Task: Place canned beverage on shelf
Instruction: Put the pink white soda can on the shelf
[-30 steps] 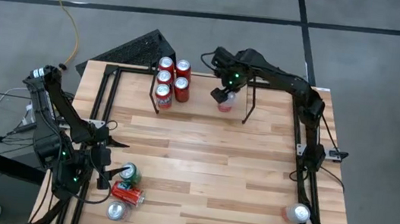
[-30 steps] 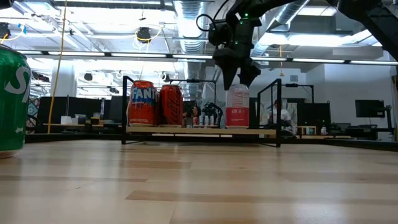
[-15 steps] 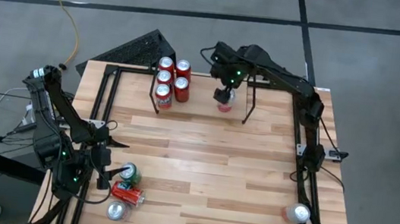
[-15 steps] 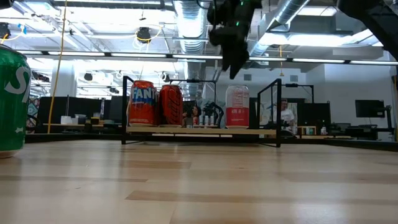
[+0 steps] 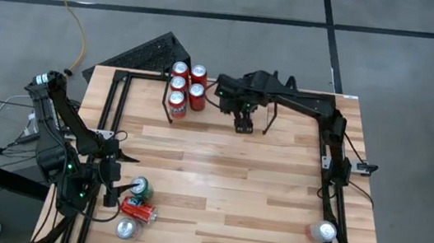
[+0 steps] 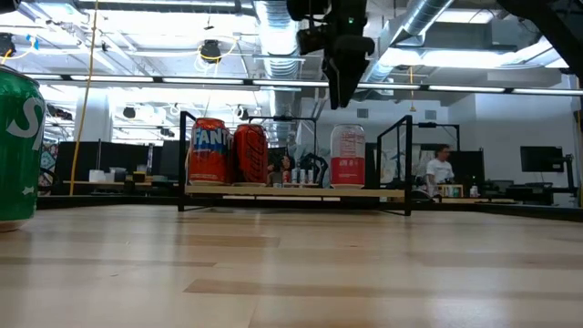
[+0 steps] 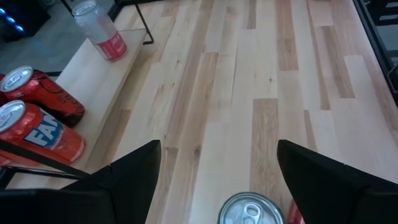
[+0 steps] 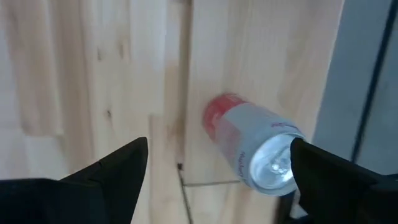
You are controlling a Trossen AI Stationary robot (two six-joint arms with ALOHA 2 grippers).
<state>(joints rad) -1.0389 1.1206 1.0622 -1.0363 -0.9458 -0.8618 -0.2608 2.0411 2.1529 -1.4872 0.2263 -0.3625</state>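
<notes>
A white-and-red can (image 6: 347,157) stands upright on its base on the shelf (image 6: 291,192), a low rack of black rods at the table's far side (image 5: 268,115). Several red cans (image 5: 178,84) stand at the shelf's left end. My right gripper (image 6: 342,80) hangs open above the white-and-red can, clear of it. In its wrist view (image 8: 219,152) the can (image 8: 252,149) lies below, between the spread fingers. In the high view this gripper (image 5: 243,122) covers the can. My left gripper (image 5: 114,185) waits open at the near left, over a silver can top (image 7: 249,210).
A green can (image 5: 140,186), a red can lying on its side (image 5: 138,210) and a silver-topped can (image 5: 125,228) sit at the near left. Two silver cans (image 5: 322,231) stand at the near right. Black rails (image 5: 332,194) edge the table. Bare wood lies in the middle.
My right gripper has risen a little, turning and shifting toward the near side, from the top of the white-and-red can and now hangs well clear of it. The can has stayed upright on the shelf.
</notes>
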